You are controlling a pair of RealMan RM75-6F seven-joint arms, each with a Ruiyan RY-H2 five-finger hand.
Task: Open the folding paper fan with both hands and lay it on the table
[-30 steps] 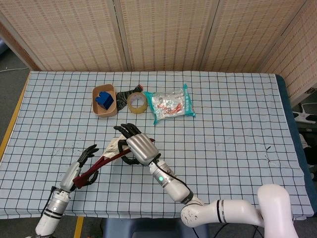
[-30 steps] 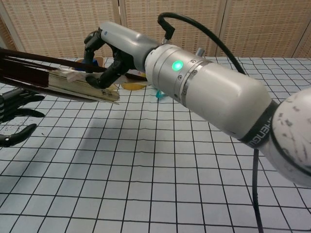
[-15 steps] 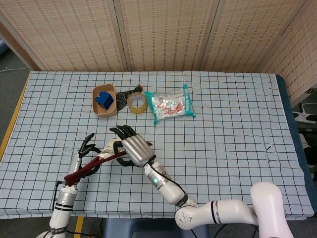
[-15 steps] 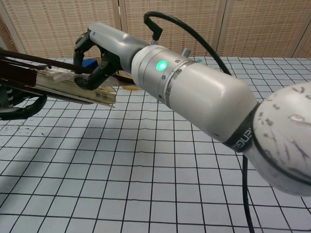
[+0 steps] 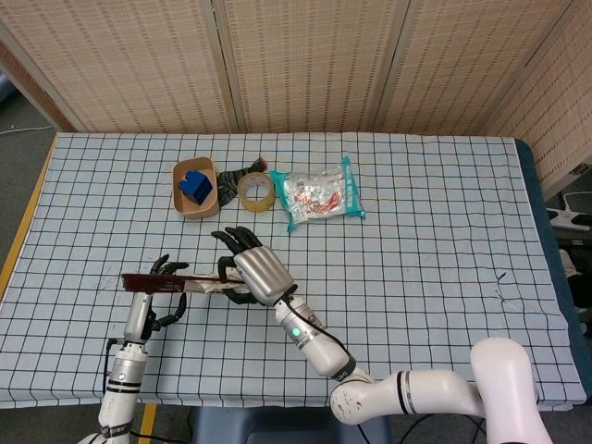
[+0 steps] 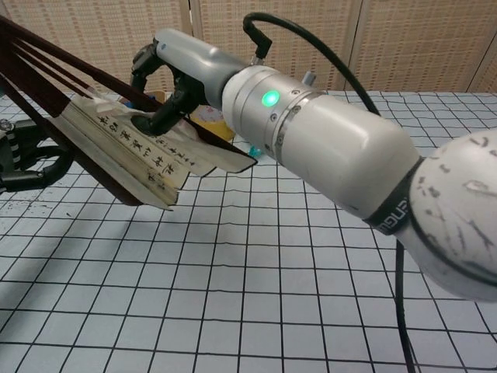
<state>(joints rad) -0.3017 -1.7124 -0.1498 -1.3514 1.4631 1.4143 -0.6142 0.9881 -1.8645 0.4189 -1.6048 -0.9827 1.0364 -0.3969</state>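
The paper fan (image 5: pixel 194 283) is held above the checked tablecloth, level in the head view. In the chest view the fan (image 6: pixel 140 151) is partly spread, with dark red ribs and a cream leaf bearing black writing. My right hand (image 5: pixel 253 272) grips the leaf end, and the chest view shows the same right hand (image 6: pixel 166 84) with fingers curled onto the leaf. My left hand (image 5: pixel 159 289) wraps around the rib end near the pivot. In the chest view the left hand (image 6: pixel 23 159) is mostly hidden behind the fan at the left edge.
At the back of the table stand a wooden bowl (image 5: pixel 181 202) holding a blue block (image 5: pixel 195 185), a roll of tape (image 5: pixel 255 191), a dark cloth (image 5: pixel 231 175) and a plastic packet (image 5: pixel 320 194). Woven screens (image 5: pixel 305 65) close off the far side.
The fan has swung from a slant to level in the head view and has spread partly open. My left hand rose with its end; the right hand kept its grip.
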